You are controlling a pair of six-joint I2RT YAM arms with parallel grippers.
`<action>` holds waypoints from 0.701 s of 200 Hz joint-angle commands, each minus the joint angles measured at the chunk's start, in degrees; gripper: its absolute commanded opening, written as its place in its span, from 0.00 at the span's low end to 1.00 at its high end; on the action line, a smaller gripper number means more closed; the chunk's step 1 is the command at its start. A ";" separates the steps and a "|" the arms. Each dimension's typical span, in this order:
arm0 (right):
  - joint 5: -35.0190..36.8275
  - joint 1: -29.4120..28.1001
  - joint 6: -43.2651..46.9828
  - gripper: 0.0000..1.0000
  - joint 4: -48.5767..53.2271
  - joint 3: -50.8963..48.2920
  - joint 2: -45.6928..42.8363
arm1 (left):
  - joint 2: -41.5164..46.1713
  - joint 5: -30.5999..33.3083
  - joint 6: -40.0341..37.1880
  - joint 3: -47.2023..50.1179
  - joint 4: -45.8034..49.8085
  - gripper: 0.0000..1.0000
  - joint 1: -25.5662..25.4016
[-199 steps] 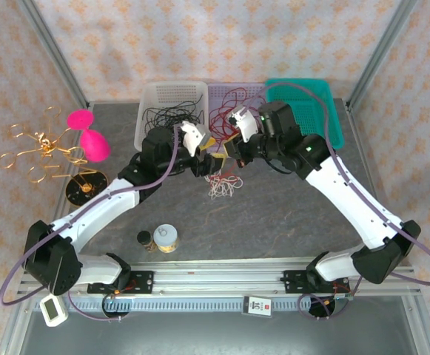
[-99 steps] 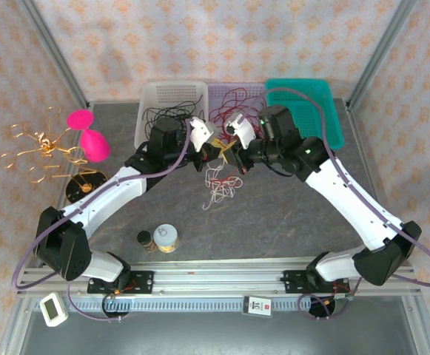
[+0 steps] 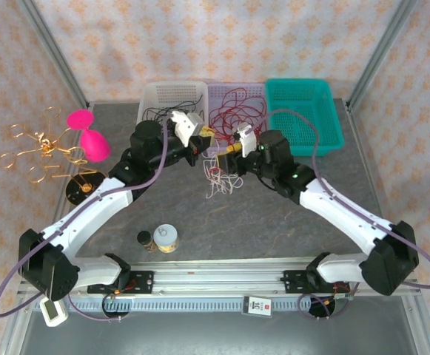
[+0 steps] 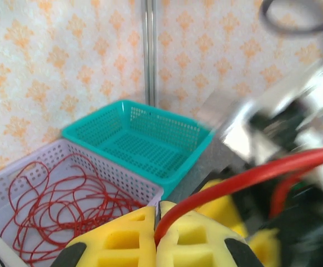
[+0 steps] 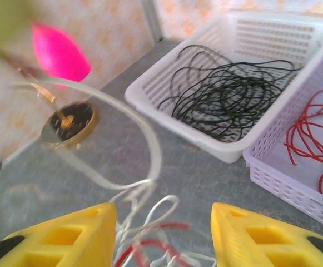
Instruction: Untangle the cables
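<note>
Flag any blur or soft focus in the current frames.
Left wrist: right side smeared, near red cable soft, teal basket sharp. Right wrist: pink object and off-white cable blurred, black cables crisp. Top external: sharp, evenly lit, no glare.

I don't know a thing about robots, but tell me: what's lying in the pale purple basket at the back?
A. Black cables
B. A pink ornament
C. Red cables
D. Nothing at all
C: the red cables lie loosely coiled inside the lavender basket, while the black cables sit in the white basket next to it.
</note>
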State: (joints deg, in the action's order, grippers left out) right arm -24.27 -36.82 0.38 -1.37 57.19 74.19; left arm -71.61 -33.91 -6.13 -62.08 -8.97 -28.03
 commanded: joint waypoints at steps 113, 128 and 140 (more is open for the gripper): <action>14.87 -0.27 -20.42 0.41 -31.42 -23.44 13.83 | 3.04 11.43 5.52 -17.46 1.19 0.00 -1.26; 16.50 -0.27 -20.25 0.42 -30.75 -25.15 13.03 | 2.89 12.94 5.25 -19.57 -0.23 0.00 -1.27; 17.30 -0.27 -19.66 0.42 -28.96 -25.59 12.33 | 2.80 14.65 5.17 -20.92 -1.58 0.00 -1.26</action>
State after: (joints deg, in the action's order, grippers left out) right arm -11.73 -36.97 -20.14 -30.22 32.60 89.82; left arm -68.75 -23.38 -0.91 -78.96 -7.09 -28.99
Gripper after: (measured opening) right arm 0.418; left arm 0.056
